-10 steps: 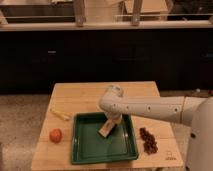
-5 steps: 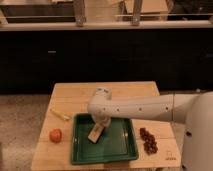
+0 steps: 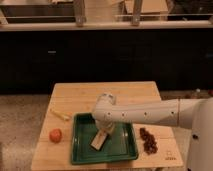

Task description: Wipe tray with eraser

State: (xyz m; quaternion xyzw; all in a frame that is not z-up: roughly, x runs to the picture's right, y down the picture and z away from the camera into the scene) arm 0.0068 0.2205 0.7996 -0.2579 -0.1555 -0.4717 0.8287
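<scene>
The dark-green tray (image 3: 80, 150) lies on the front middle of the wooden table. The white arm reaches in from the right, and my gripper (image 3: 105, 129) points down over the tray's middle. A tan rectangular eraser (image 3: 99, 140) sits tilted at the gripper's tip, its lower end on the tray floor. The gripper appears to hold the eraser's upper end.
A red round fruit (image 3: 55, 135) lies left of the tray. A thin pale yellow stick (image 3: 60, 114) lies behind the tray's left corner. A dark reddish cluster (image 3: 148, 139) lies right of the tray. The wooden table (image 3: 130, 95) ends near a dark wall and railing behind.
The gripper and eraser swept left across the tray, then came back toward its middle and closer to the front. The tray and other items have not moved.
</scene>
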